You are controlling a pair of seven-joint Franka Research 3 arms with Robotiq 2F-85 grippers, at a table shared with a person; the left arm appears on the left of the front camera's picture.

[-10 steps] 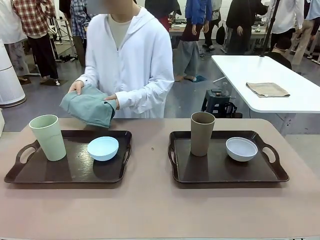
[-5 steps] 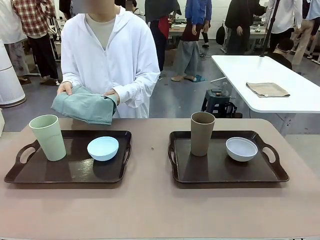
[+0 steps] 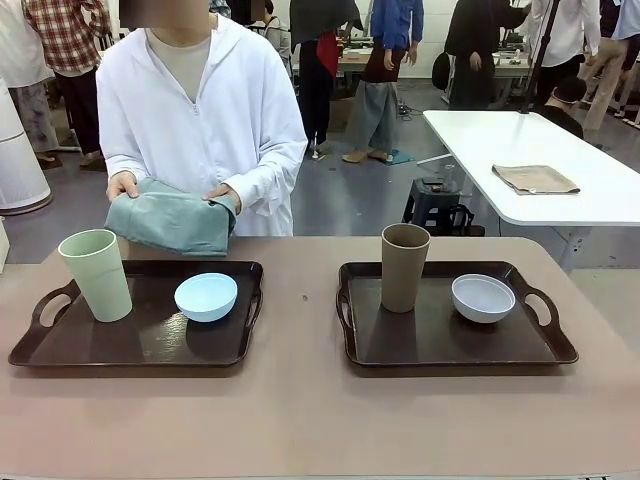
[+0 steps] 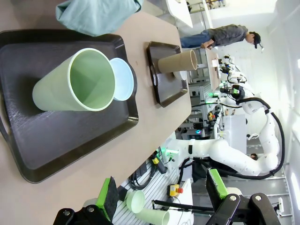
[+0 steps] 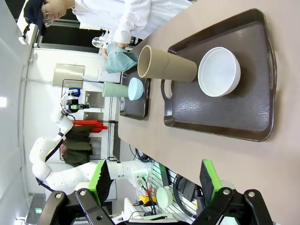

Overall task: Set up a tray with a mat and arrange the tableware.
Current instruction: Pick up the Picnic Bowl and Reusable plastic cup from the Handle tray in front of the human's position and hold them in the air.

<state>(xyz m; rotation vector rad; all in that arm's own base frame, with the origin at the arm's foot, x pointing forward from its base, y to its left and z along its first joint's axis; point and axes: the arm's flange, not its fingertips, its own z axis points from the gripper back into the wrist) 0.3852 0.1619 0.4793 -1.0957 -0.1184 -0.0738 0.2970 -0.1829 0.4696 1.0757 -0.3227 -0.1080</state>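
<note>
I see matt plastic on the pale green cup (image 3: 97, 274) and the brown cup (image 3: 403, 266), a glossy, finely grained left tray (image 3: 140, 342), and a soft cloth mat (image 3: 170, 220).

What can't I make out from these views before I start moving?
Left wrist view: pale green cup hides half the light blue bowl; brown cup hides most of the white bowl; top edge cuts off the folded green cloth.
Front view: the cloth's folds hide its full shape.
</note>
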